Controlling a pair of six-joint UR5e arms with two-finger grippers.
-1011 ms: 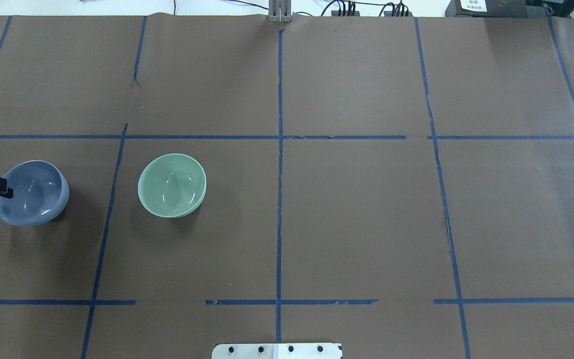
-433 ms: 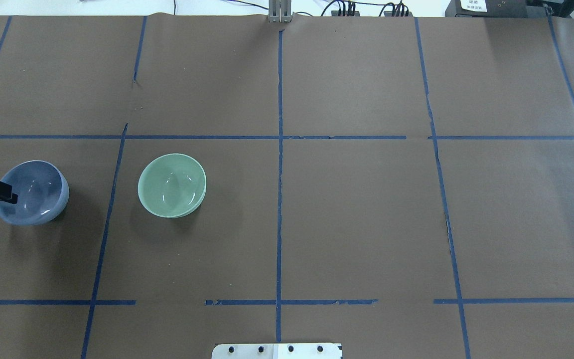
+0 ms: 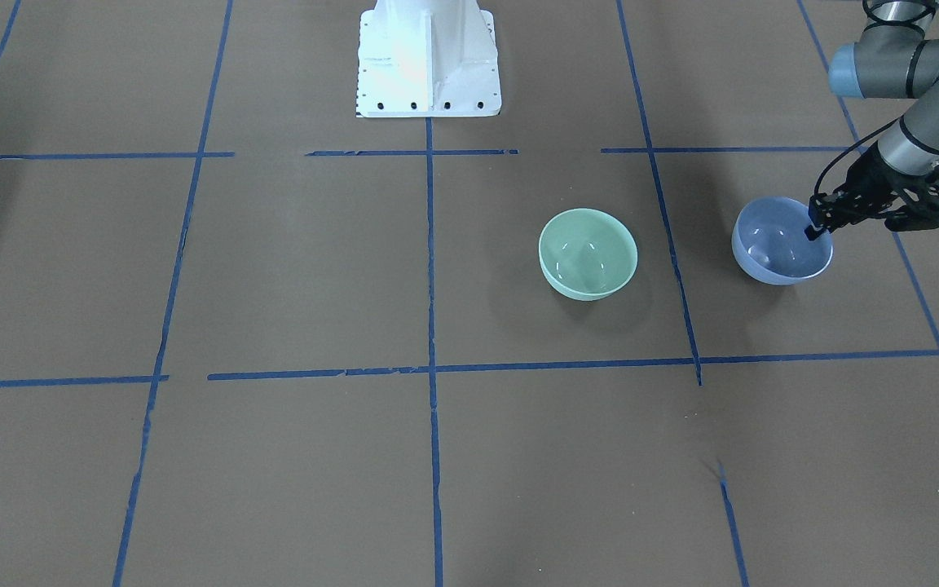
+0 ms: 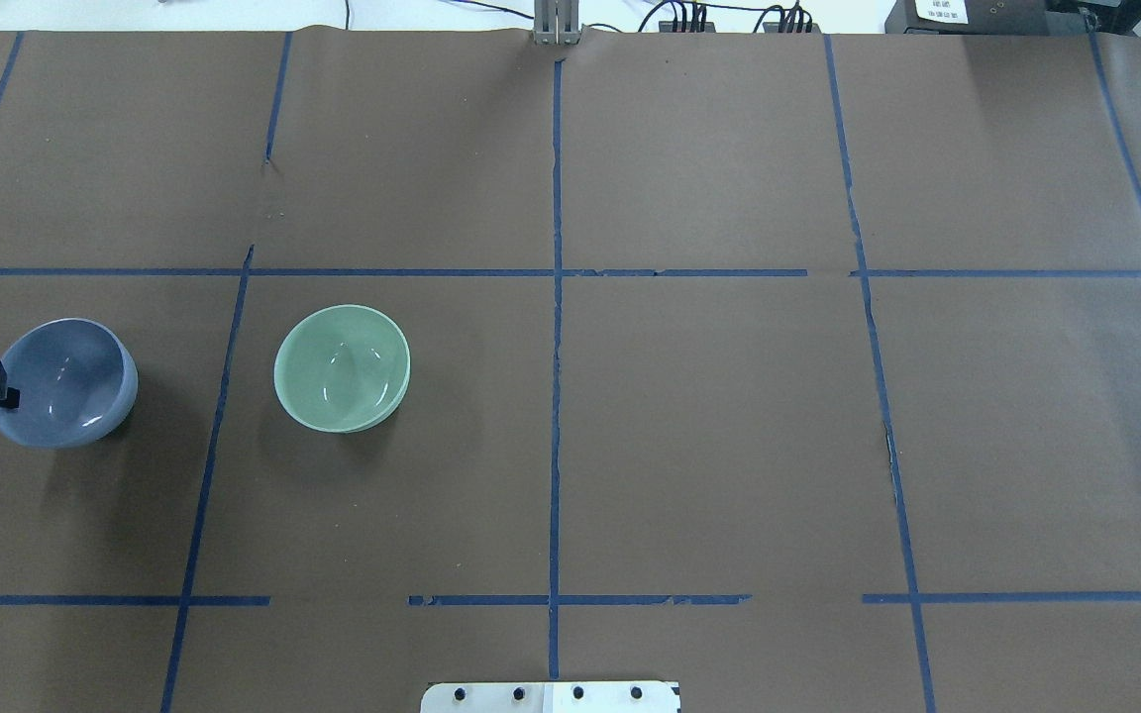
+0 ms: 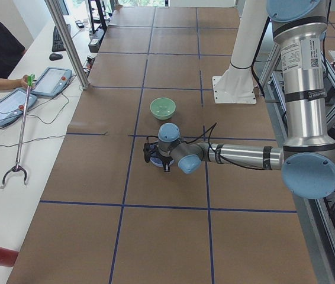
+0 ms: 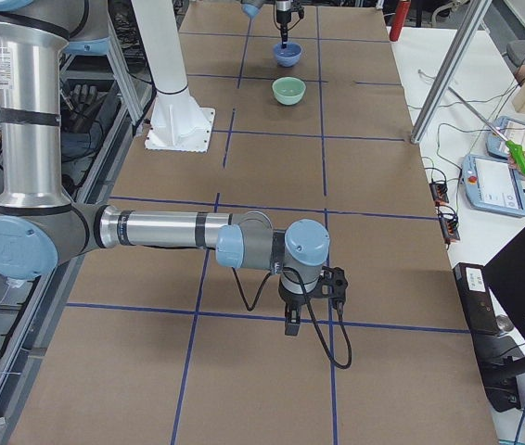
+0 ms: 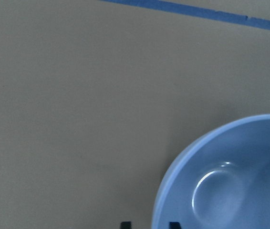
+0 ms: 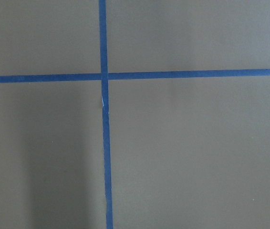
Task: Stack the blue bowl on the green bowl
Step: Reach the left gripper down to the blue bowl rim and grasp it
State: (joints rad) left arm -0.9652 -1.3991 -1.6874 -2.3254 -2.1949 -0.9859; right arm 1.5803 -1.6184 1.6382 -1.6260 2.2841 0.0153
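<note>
**At the blue bowl's outer rim, the grasp is being lined up**

On the table's left side, your left gripper (image 3: 810, 232) has crept a little along the edge of the blue bowl (image 4: 65, 381) over the last second. It now sits at the rim on the side facing away from the green bowl (image 4: 341, 368). Neither bowl has moved: both rest upright on the brown paper (image 4: 729, 446), the blue one a short way from the green one, with a tape line between them. So the stack is not yet begun, and this looks like the last alignment before the pinch.

In the left wrist view, the fingertips (image 7: 125, 224) barely show at the bottom edge. They stand a narrow gap apart and straddle the bowl's wall, one outside and one inside. The outer one is still clear of the wall, so you have no hold on the bowl yet.

Your right gripper (image 6: 292, 324) hangs over bare paper far from both bowls. Its fingers are parted all the way.
</note>
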